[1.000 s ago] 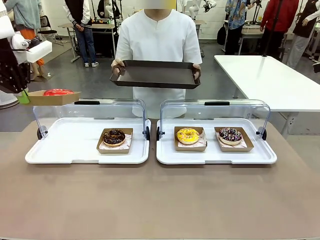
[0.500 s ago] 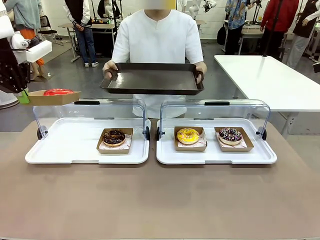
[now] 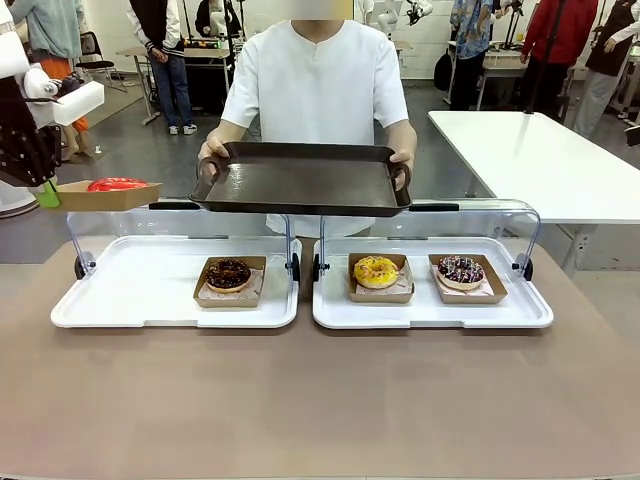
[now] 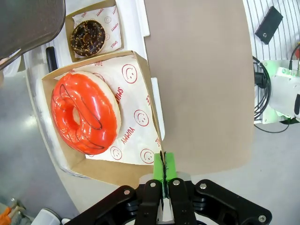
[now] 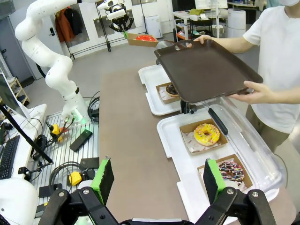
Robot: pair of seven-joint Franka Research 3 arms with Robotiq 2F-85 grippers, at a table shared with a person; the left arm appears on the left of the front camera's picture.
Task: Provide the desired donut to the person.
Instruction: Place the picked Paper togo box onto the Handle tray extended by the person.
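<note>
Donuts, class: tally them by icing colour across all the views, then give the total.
Red donut: 1
Yellow donut: 1
Chocolate donuts: 2, the left-tray donut and the sprinkled donut
Total: 4

1. This is a robot lab, a big room where people try out robots.
2. A white robot arm (image 5: 47, 56) stands on a metal plate (image 5: 56, 154) beside the long brown desk (image 3: 320, 400).
3. Cables (image 5: 65, 173) and small gadgets lie on that plate. A keyboard (image 5: 5, 157) sits close by.
4. The floor (image 3: 150, 150) is plain grey, like in a workshop.
5. A white desk (image 3: 540, 160) stands farther back, and people (image 3: 165, 50) stand around the room.
6. Coats (image 5: 65, 26) hang by the wall.
</note>
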